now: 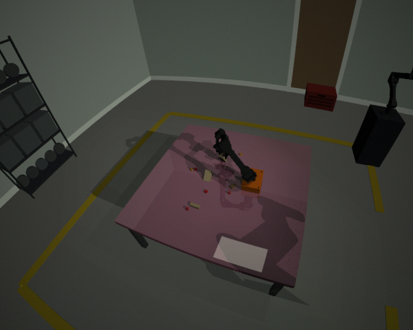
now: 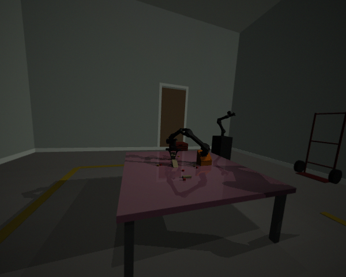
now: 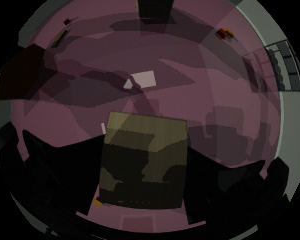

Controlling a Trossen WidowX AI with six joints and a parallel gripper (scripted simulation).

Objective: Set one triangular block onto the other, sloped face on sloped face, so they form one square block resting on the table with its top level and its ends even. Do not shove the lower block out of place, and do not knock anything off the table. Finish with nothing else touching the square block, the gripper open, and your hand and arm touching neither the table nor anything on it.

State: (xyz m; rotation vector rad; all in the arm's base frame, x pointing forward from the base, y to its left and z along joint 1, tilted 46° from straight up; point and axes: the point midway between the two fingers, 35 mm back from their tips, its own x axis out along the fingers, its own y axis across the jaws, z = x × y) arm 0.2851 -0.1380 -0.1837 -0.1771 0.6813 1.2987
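Pincer [image 1: 222,157] [image 2: 173,152] [image 3: 145,142]: closed on one triangular block [image 1: 221,158] [image 2: 173,154] [image 3: 144,160], held above the worktop [image 1: 164,213] [image 2: 155,190] [image 3: 190,95], presumably for mating slopes. Counterpart [image 1: 207,175] [image 2: 175,163]: resting apart, likely as base.

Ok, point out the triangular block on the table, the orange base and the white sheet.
Triangular block [image 1: 207,175] [image 2: 175,163]: top and exterior, pale face.
Orange base [image 1: 255,188] [image 2: 205,163]: top and exterior, side wall.
White sheet [image 1: 241,253]: top, middle.

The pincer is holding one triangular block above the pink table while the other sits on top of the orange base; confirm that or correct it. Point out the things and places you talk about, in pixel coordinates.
The other triangular block [image 1: 207,175] [image 2: 175,163] is on the pink table [image 1: 157,213] [image 2: 155,193], not the orange base [image 1: 251,189] [image 2: 205,163], as the top view shows. The rest stands.
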